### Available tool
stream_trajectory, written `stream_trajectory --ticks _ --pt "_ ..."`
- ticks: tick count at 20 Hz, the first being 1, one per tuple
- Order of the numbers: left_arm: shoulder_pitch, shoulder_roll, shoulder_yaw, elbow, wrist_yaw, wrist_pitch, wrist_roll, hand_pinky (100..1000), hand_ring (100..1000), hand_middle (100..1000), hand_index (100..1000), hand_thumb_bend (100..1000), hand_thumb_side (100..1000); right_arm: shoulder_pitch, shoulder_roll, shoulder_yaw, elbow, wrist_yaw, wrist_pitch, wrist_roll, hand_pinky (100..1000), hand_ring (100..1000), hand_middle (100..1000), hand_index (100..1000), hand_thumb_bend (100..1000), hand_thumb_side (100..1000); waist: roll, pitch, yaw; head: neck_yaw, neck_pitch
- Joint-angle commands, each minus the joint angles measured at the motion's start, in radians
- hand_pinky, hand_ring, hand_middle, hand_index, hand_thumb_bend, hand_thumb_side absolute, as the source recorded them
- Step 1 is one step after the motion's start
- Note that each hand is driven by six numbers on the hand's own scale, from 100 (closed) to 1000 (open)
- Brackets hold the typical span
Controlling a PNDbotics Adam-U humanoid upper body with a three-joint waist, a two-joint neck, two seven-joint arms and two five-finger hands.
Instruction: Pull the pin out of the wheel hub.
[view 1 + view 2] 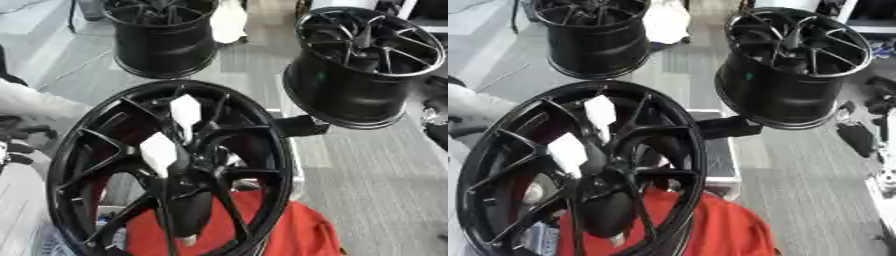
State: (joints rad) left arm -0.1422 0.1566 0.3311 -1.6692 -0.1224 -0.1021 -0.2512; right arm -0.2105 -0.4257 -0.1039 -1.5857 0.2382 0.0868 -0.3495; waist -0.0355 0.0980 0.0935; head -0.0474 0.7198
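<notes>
My hand [188, 210] is away from the wheel hub [197, 172], grip unclear; white pins [185, 111] stick up, and a skewed pull could jam one.

Left hand [16, 146]: visible only at the left edge of the left eye view, at mid-height. It shows as a dark, partly cropped form, set low and off to the side. Its pose cannot be determined. Right hand and right arm: cannot be made out in either view.
</notes>
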Motion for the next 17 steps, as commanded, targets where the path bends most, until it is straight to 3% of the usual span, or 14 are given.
stream_trajectory --ticks 1,8,17 --pt "-0.009 0.010 0.002 -0.021 0.003 -0.002 -0.004 535 589 631 819 100 725 -0.013 0.001 0.036 -0.066 -0.077 -0.047 0.020 652 693 796 885 100 316 0.003 -0.013 0.001 -0.004 -0.008" --pt "-0.012 0.008 -0.003 -0.024 0.007 -0.003 -0.009 535 589 631 818 100 726 -0.016 0.050 0.124 -0.142 -0.194 -0.101 0.089 630 670 781 884 100 319 0.002 -0.011 0.006 -0.011 -0.010" --pt "-0.015 0.008 -0.006 -0.025 0.007 -0.005 -0.014 535 589 630 816 100 725 -0.031 0.091 0.166 -0.154 -0.208 -0.122 0.143 628 668 778 886 100 318 0.001 -0.008 0.013 -0.015 -0.011"
